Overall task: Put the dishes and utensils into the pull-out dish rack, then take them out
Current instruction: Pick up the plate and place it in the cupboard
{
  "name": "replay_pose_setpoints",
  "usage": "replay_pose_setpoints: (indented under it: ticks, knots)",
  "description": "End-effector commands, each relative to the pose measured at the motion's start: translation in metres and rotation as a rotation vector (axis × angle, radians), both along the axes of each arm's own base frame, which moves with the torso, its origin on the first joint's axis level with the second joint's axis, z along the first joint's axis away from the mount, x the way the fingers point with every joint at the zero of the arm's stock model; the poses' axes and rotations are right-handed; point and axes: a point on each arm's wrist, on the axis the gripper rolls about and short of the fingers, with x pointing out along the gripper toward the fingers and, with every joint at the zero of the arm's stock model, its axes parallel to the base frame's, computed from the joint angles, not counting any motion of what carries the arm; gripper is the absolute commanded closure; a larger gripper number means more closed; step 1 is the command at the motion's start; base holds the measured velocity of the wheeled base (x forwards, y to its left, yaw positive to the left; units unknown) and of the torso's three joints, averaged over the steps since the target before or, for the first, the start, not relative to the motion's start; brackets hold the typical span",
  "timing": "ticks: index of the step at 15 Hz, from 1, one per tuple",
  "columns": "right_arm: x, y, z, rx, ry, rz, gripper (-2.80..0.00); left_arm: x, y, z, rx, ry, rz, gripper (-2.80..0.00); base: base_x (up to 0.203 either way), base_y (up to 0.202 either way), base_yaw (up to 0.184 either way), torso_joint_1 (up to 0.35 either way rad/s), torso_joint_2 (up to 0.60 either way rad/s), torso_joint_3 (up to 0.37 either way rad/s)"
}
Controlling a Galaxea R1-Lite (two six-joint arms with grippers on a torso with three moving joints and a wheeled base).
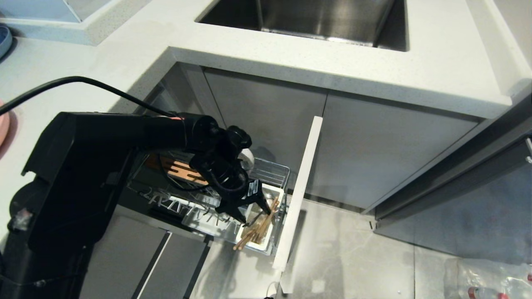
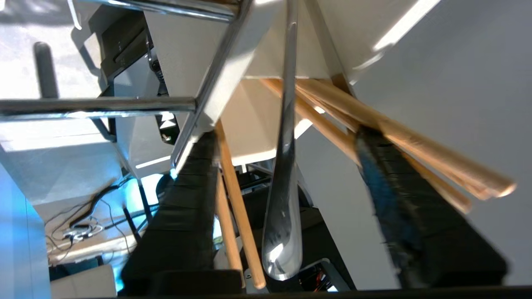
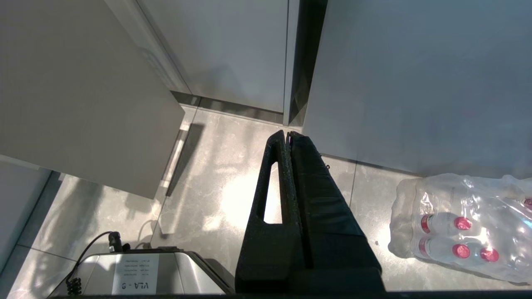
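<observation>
Left gripper: down over the caddy, at the rack's front corner just behind the front panel. It is the arm at work.
Jaws: spread, nothing pinched. In the left wrist view the two fingers stand apart with the utensils between and around them.
Spoon: standing in the caddy, bowl down inside, handle end up towards the wrist. It sits in the gap between the fingers and neither one touches it, by the look of it.
Chopsticks: in the caddy too, leaning out over its near edge, away from the panel. In the left wrist view several sticks cross one finger and others run beside the other finger.
Key relation: the spoon's long axis runs nearly along the gripper's own line, straight out from the jaws into the caddy. So a straight lift back along that line looks like the clean way out, and a sideways drift could knock the leaning sticks.
Rack: pulled out from under the counter, wooden insert further back from the caddy.
Stage, my call: utensils loaded, grip just let go.
Right gripper: pressed together, empty, hanging over the floor well clear of the caddy. The left arm is far nearer.
</observation>
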Motion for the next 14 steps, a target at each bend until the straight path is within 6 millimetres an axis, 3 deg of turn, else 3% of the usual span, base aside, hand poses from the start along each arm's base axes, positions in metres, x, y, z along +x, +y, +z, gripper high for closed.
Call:
replay_pose_setpoints:
  ticks: [1,10,11,14]
  knots:
    - [0.0,0.0,0.0,0.0,0.002,0.0,0.0,-0.004,0.001,0.009,-0.007,-0.013,0.002,-2.8,0.0,0.0,0.0,0.0,0.0,0.0]
    - [0.0,0.0,0.0,0.0,0.002,0.0,0.0,-0.038,0.015,0.067,0.021,-0.137,0.022,-2.8,0.0,0.0,0.0,0.0,0.0,0.0]
    - [0.0,0.0,0.0,0.0,0.002,0.0,0.0,-0.043,0.015,0.071,0.032,-0.141,0.021,0.0,0.0,0.0,0.0,0.0,0.0,0.0]
    - [0.0,0.0,0.0,0.0,0.002,0.0,0.0,-0.066,0.02,0.096,0.043,-0.181,0.021,0.0,0.0,0.0,0.0,0.0,0.0,0.0]
